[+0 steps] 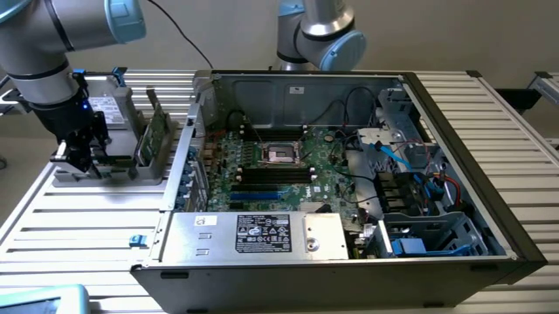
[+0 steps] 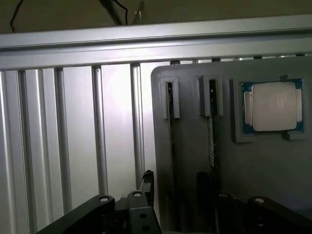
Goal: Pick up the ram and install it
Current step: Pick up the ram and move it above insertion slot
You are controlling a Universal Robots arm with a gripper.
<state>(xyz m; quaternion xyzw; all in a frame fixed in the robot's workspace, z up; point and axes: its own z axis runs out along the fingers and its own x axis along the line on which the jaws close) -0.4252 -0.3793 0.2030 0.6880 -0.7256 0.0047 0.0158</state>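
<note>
Slatted bench [image 1: 70, 222] carries, from the exterior view's left, a grey holder [image 1: 96, 175] and an open computer case [image 1: 524, 229]. Claw [image 1: 80, 154] hangs spread and empty, low over the holder. Ram [image 1: 162, 134] stands on edge in its slot, near the claw. Centre the claw squarely across the thin board before closing.

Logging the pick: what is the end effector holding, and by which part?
Nothing is held: the end effector is open by the grey holder, where the ram stands in its slot.
</note>
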